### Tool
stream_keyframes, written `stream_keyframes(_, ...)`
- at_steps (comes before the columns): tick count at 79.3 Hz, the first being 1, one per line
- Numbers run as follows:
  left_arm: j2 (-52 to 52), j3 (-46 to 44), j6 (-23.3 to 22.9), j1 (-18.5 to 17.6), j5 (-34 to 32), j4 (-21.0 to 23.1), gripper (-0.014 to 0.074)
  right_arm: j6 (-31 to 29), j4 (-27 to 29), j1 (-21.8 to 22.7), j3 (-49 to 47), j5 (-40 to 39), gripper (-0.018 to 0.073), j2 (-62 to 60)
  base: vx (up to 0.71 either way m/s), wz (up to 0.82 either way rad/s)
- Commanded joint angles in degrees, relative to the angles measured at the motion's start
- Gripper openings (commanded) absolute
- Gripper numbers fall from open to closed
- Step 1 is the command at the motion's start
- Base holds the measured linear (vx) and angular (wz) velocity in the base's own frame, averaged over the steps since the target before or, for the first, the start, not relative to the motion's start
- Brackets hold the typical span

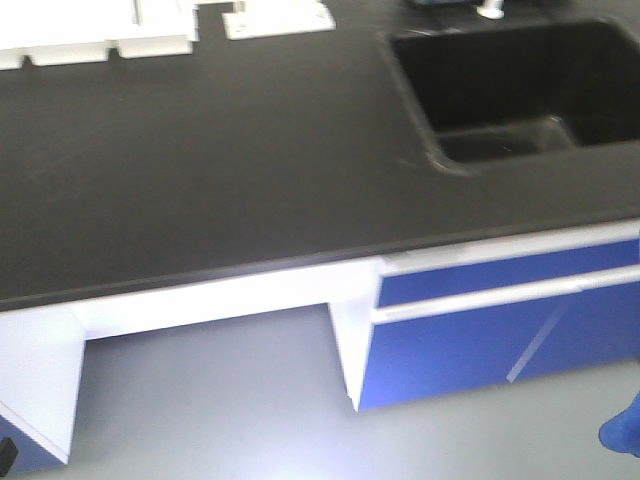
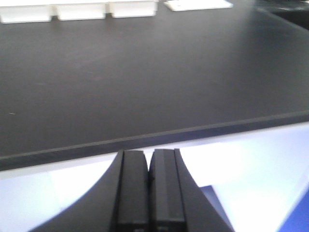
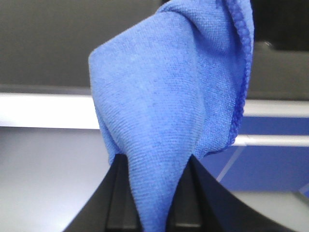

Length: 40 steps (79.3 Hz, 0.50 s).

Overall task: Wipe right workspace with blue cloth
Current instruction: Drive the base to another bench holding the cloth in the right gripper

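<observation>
In the right wrist view the blue cloth [image 3: 169,92] fills the middle, bright blue with a darker stitched hem along its right edge. My right gripper [image 3: 154,162] is shut on its lower end, and the cloth stands up between the black fingers [image 3: 118,193]. A small blue patch of the cloth [image 1: 622,430] shows at the bottom right corner of the front view. My left gripper [image 2: 149,155] is shut with nothing in it, just in front of a bench edge. The right workspace is out of view.
A black benchtop [image 1: 200,170] with a moulded sink basin [image 1: 510,90] stands ahead, white racks [image 1: 60,45] at its back. Below it are dark blue cabinet doors [image 1: 480,350], a white knee opening [image 1: 200,310] and grey floor [image 1: 220,410].
</observation>
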State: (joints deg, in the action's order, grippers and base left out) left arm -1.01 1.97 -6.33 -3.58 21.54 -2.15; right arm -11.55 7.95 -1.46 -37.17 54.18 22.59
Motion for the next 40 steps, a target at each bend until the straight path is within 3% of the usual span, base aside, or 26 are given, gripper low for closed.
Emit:
stream_keyframes(1,-0.57,-1.45,-0.04,-0.37,-4.89,0.06,-0.0006,0.13,0.14,-0.03,-1.53,-3.98,-0.0003,0.5,-0.28,-0.41)
stream_keyframes(40,-0.57,-1.45,-0.04,-0.37,-4.89,0.06,-0.0006,0.13,0.14,-0.03,-1.53,-3.92,-0.0003,0.5,-0.28,-0.49)
